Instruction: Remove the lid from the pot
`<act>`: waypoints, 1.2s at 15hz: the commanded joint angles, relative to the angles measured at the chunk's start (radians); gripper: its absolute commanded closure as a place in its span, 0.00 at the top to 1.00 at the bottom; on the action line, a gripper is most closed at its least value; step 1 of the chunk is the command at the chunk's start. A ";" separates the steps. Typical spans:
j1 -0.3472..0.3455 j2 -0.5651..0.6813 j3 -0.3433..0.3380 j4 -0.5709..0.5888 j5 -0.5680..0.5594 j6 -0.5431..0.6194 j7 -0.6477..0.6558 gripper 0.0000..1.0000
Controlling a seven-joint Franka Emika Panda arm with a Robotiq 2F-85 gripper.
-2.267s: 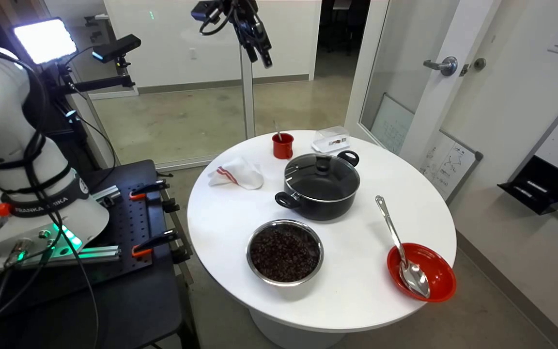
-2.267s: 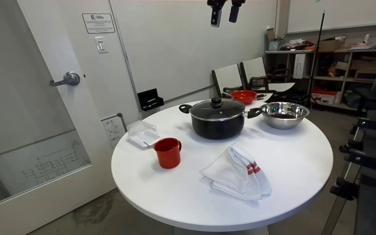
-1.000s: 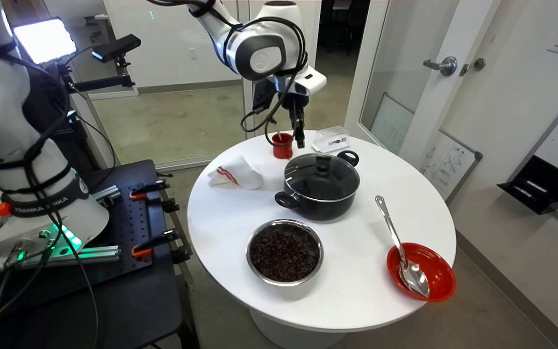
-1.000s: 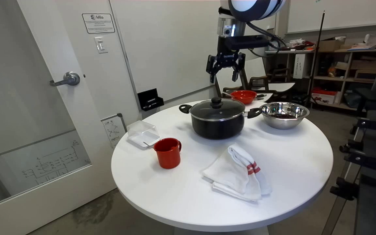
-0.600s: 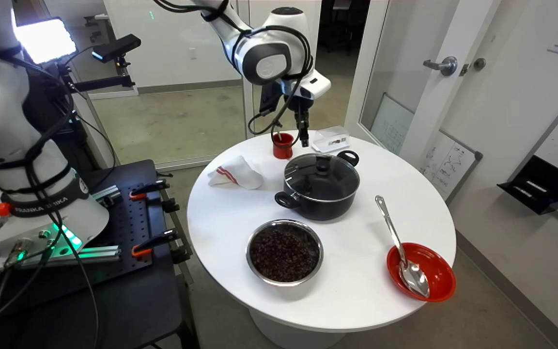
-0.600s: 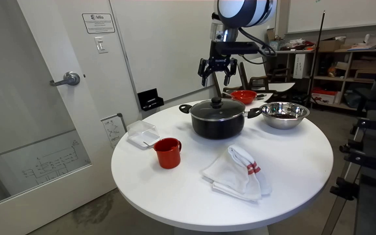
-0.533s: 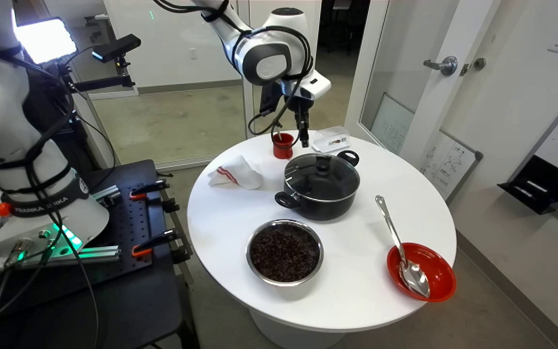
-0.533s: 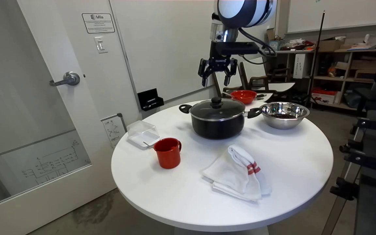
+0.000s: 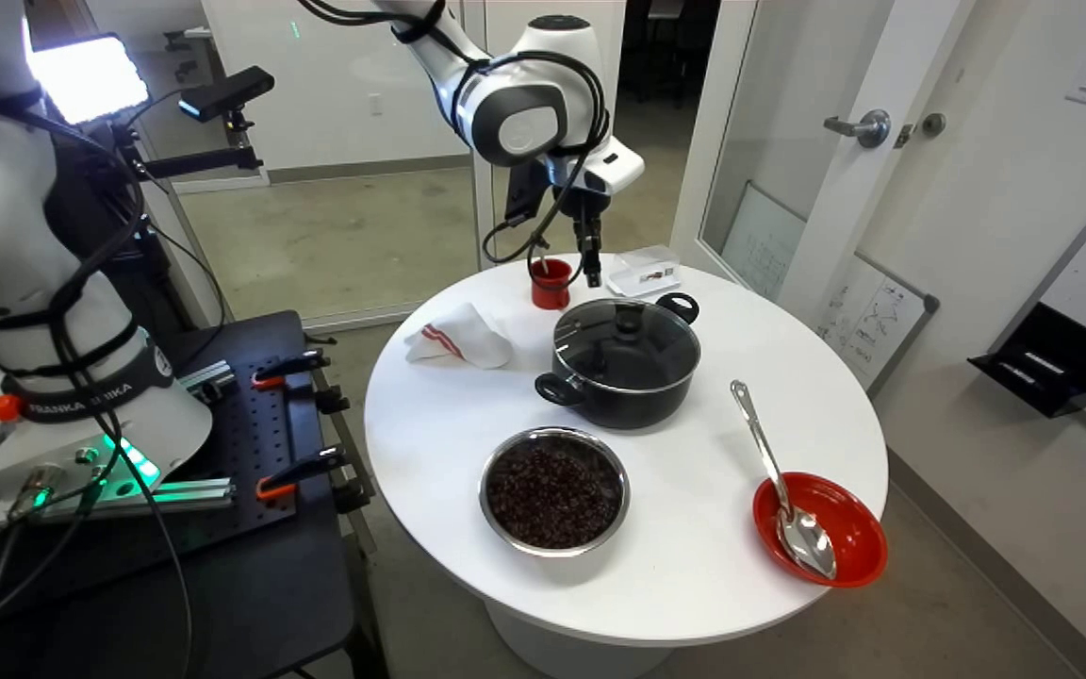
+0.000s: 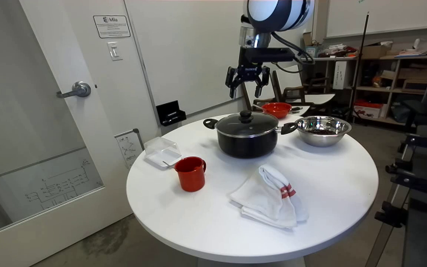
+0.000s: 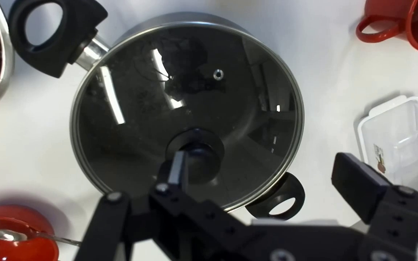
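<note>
The glass lid (image 10: 235, 126) sits flat on the black pot (image 10: 247, 147), which stands on the white counter (image 10: 206, 230) between a steel bowl (image 10: 320, 141) and a clear plastic box (image 10: 162, 157). Over it I see the end effector (image 10: 245, 94) hanging, its two fingers (image 11: 357, 183) spread well apart, clear of the lid. A red mug (image 10: 192, 180) stands upright nearby.

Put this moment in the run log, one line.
lid: on pot | knob: ungripped | hand: open, empty, clear of lid | removal: not yet done
</note>
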 commanded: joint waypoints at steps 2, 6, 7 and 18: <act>0.052 0.055 -0.066 0.062 0.005 0.000 0.045 1.00; 0.089 0.148 -0.135 0.179 -0.006 -0.038 0.113 1.00; 0.090 0.173 -0.143 0.213 0.002 -0.061 0.124 1.00; 0.028 0.377 -0.126 0.540 0.060 -0.408 0.233 1.00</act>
